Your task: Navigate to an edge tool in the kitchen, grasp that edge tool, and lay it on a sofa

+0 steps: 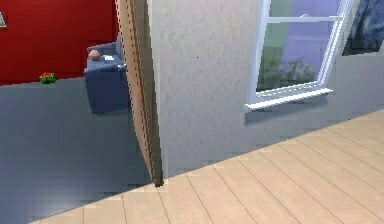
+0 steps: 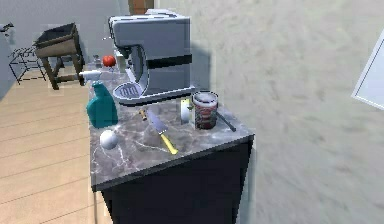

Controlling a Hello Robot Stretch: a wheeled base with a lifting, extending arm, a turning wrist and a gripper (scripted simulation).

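**Knife lies on the kitchen counter beside the coffee machine**

In the arm side view a dark cabinet carries a speckled stone counter [image 2: 205, 150]. A knife [image 2: 161, 134] lies flat near the middle of it, its pale blade toward the coffee machine and its yellow handle toward the counter's near edge. The grey and black coffee machine [image 2: 152, 50] stands at the back. A teal bottle [image 2: 100, 106] stands upright to the left of the knife, and a small white ball [image 2: 108, 139] rests near the left edge. To the right of the knife stands a dark jar [image 2: 206, 110], with a small white shaker [image 2: 185, 113] just beside it and a thin dark utensil [image 2: 229, 123] lying past it. A red round thing [image 2: 109, 62] sits behind the bottle. Farther off, a small table [image 2: 60, 62] stands on the wooden floor.

The forward view shows a grey wall with a white window [image 1: 295, 50], a wooden door edge [image 1: 140, 90], and beyond it a blue sofa [image 1: 105, 82] against a red wall [image 1: 50, 35].

The gripper's state cannot be told.
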